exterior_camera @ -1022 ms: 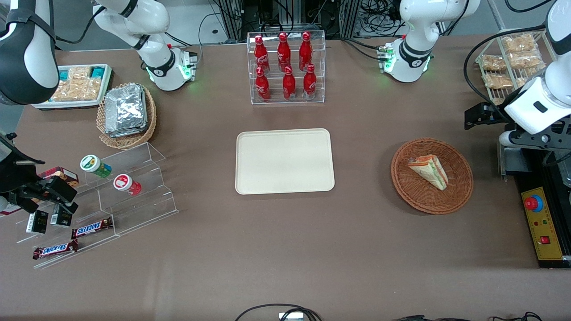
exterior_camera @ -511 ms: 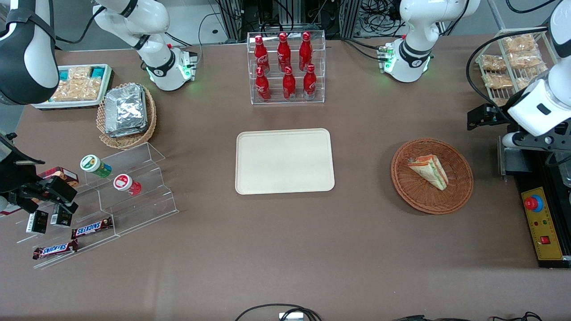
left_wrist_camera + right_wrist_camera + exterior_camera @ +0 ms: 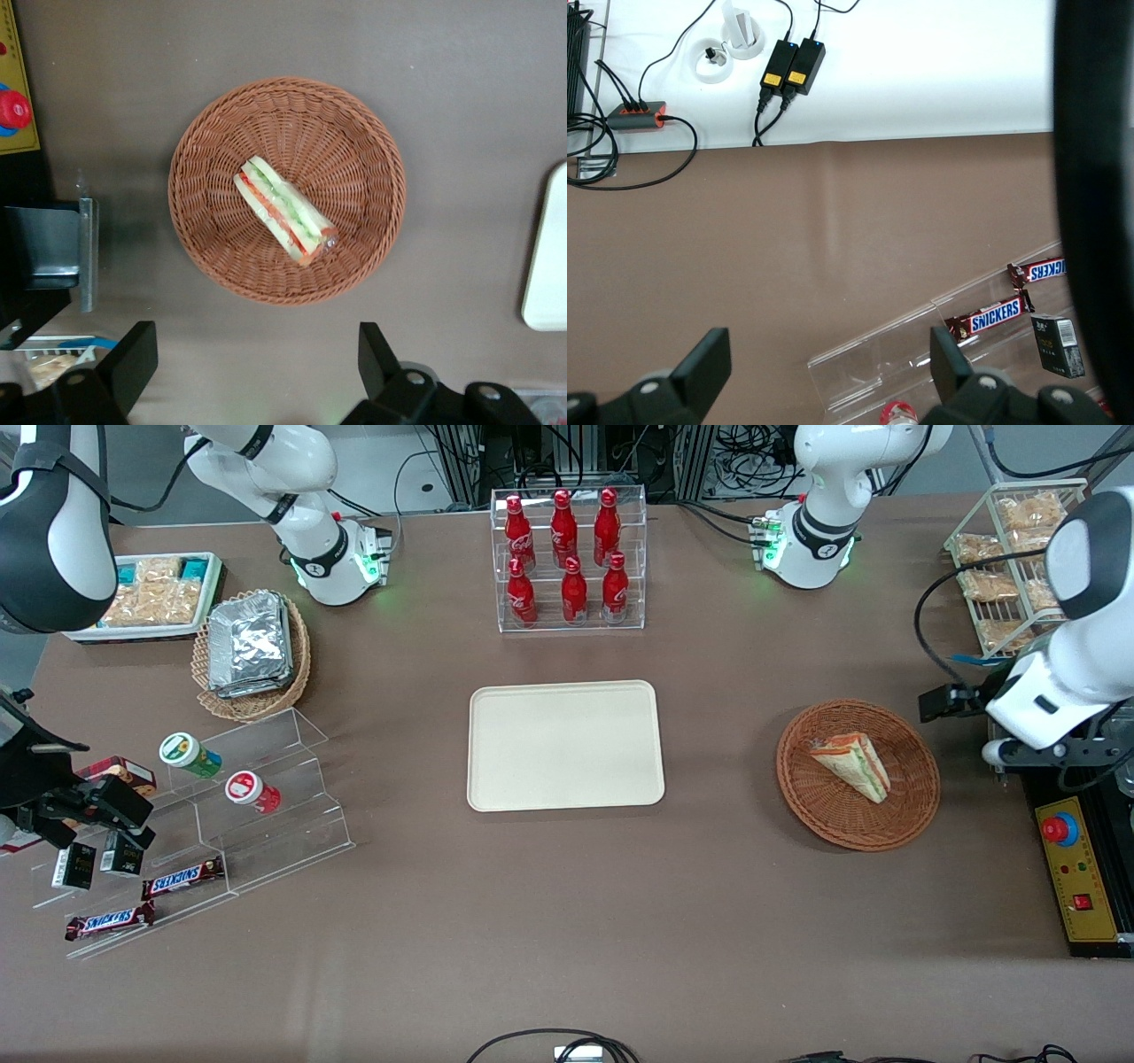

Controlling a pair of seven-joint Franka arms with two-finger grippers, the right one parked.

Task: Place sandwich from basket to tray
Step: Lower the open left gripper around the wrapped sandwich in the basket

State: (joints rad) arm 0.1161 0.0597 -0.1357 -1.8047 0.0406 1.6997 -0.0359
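Observation:
The sandwich (image 3: pixel 850 764), a pale bread wedge with orange, green and red layers, lies in the round reddish-brown basket (image 3: pixel 828 819) toward the working arm's end of the table. The cream tray (image 3: pixel 565 744) sits bare at mid-table. My left gripper (image 3: pixel 946 701) hangs high above the table just beside the basket's rim, apart from it. In the left wrist view the gripper (image 3: pixel 257 363) is open wide and empty, with the sandwich (image 3: pixel 285 211) and basket (image 3: pixel 204 159) below it and a corner of the tray (image 3: pixel 549 257) showing.
A control box with a red button (image 3: pixel 1076 868) and a wire rack of snack packs (image 3: pixel 1010 558) stand near the working arm. A bottle rack (image 3: pixel 567 558) stands farther from the camera than the tray. A tan basket of foil packs (image 3: pixel 252 651) and acrylic steps (image 3: pixel 221 806) lie toward the parked arm's end.
My left arm has swung nearer the front camera and toward the basket, bringing the gripper beside the basket's rim. The sandwich, basket and tray have not moved.

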